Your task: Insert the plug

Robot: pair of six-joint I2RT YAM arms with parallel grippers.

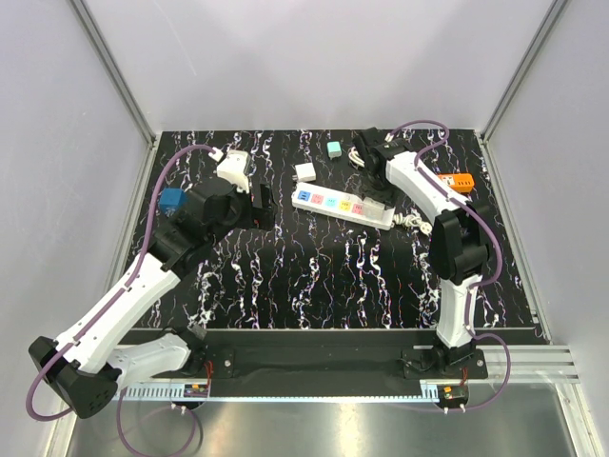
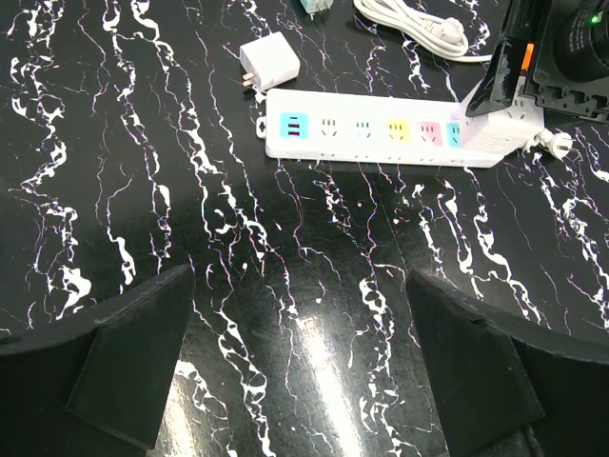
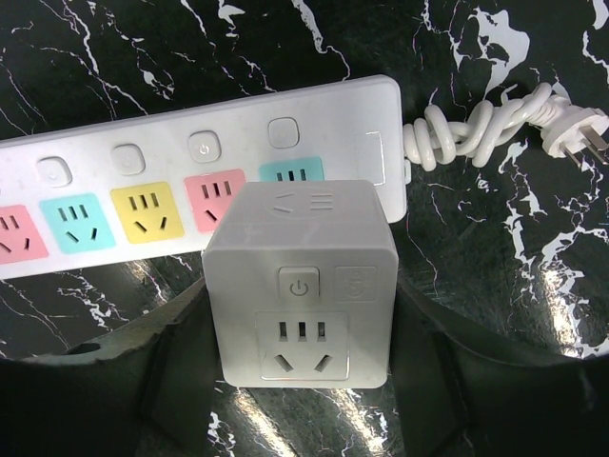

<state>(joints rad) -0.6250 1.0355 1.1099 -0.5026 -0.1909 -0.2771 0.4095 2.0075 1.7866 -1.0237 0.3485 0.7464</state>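
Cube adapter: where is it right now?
Centre of the right wrist view: the cube adapter sits in the right gripper, at the power strip's cord end, by the last teal socket.

Power symbol (image 3: 299, 287) on cube adapter (image 3: 301, 224)

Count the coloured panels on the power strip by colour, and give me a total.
Pink sockets: 2
Teal sockets: 2
Yellow socket: 1
Blue USB panel: 1
Total: 6
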